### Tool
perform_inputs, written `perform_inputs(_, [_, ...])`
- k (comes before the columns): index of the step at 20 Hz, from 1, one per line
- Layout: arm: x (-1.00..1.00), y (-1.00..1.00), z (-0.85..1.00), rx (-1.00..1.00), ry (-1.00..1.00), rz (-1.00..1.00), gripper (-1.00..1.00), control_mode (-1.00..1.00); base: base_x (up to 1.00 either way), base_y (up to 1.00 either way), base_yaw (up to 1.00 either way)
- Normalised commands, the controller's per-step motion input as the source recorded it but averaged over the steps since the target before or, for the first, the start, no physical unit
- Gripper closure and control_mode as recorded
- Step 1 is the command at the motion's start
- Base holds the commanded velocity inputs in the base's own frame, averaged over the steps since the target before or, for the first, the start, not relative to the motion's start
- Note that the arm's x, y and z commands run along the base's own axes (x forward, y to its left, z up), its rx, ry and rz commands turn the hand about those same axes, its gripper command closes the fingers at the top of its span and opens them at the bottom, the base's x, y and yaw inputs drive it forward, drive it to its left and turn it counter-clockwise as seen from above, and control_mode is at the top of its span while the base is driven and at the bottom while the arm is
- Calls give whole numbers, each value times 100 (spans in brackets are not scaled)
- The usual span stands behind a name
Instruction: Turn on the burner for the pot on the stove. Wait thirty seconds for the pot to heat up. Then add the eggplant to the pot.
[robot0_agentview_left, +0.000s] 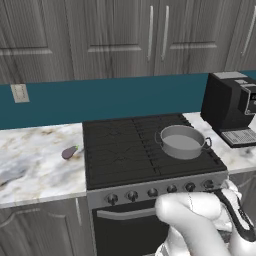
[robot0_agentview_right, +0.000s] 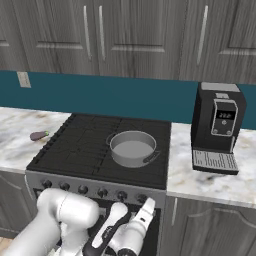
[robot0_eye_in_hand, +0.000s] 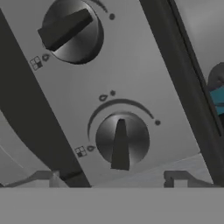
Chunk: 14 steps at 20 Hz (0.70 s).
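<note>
Left base view, from left to right: a small dark purple oval eggplant (robot0_agentview_left: 69, 152) with a green stem cap lies on the marbled white countertop (robot0_agentview_left: 35, 165), just beside the left edge of the black grated stove (robot0_agentview_left: 145, 150). A round, shallow grey metal pot (robot0_agentview_left: 183, 141) with two loop handles sits on the right front burner (robot0_agentview_left: 165, 131), apart from the eggplant. A black coffee machine (robot0_agentview_left: 229, 107) stands on the counter to the right of the stove.

Hand view: two dark round knobs on the grey steel front panel. The upper knob (robot0_eye_in_hand: 70, 29) has its bar turned aslant; the lower knob (robot0_eye_in_hand: 121, 141) has its bar nearly upright in this view. The two-finger gripper (robot0_eye_in_hand: 114, 179) faces the lower knob, with its fingertips (robot0_eye_in_hand: 43, 178) spread wide on either side below it, touching nothing and holding nothing. Small square burner-position icons sit beside each knob; no readable lettering appears.

Right base view: the white arm reaches down in front of the oven door, well below the pot.
</note>
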Motion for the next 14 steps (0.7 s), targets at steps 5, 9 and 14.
perform_inputs(5, [-78,0,66,0,-24,2,-100,-100,0,0,0])
perform_inputs(9, [-28,2,100,0,-22,0,-100,-100,0,0,0])
perform_inputs(14, [-7,13,100,0,-14,0,-100,-100,0,0,0])
